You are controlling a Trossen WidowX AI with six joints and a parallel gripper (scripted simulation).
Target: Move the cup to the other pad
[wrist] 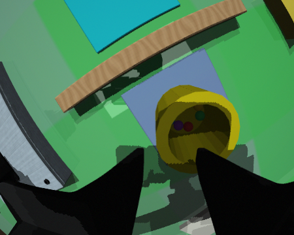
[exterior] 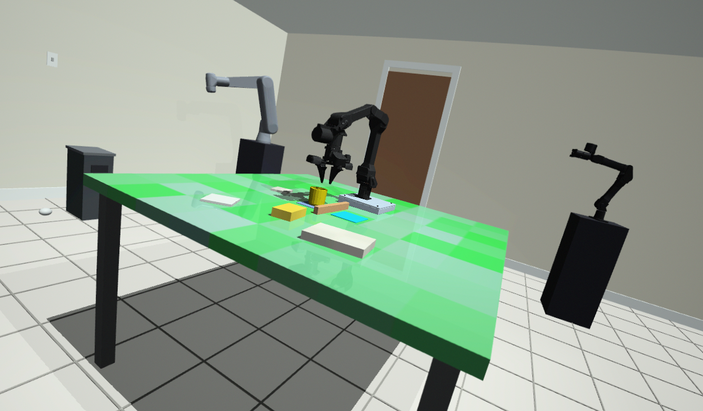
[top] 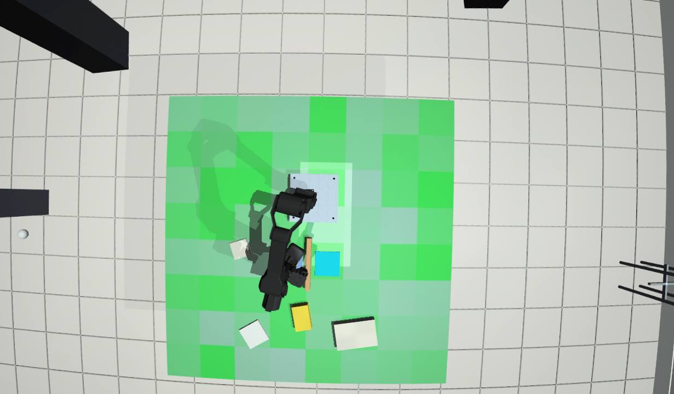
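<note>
Hovering above the yellow cup, the gripper has its jaws partly apart, with nothing clamped. The cup stands upright on the dull blue pad, marbles inside. A wooden bar lies between that pad and the bright cyan pad, where the cup has yet to be placed.

yellow cup, cyan pad, blue pad, wood-grained tan bar, green-checkered tabletop
</note>
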